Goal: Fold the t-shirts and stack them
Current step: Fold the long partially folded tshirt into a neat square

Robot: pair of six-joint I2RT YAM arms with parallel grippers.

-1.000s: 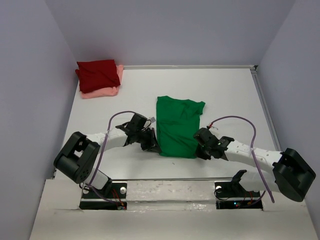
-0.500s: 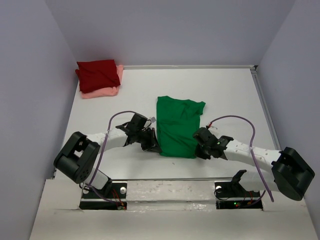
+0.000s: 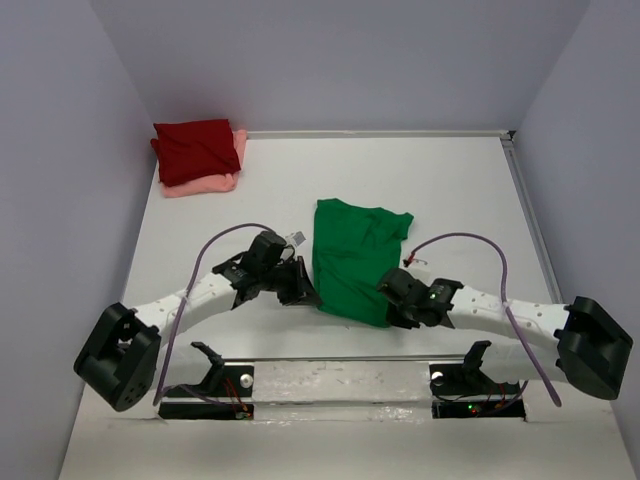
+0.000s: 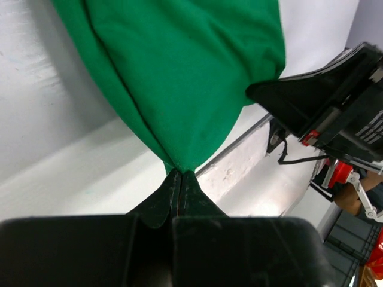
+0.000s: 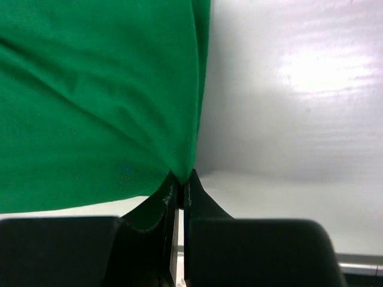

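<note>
Nearest the arm bases, the left gripper (image 4: pixel 179 179) is pinched shut on the near left corner of the green t-shirt (image 3: pixel 355 255). The right gripper (image 5: pixel 181 182) is clamped on its near right corner. Both corners vanish between the fingers. The shirt sits mid-way across the table (image 3: pixel 460 190). Far left, the dark red t-shirt (image 3: pixel 195 148) covers most of the salmon pink t-shirt (image 3: pixel 205 183).

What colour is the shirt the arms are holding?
The shirt is bright green; the top external view shows it best.
</note>
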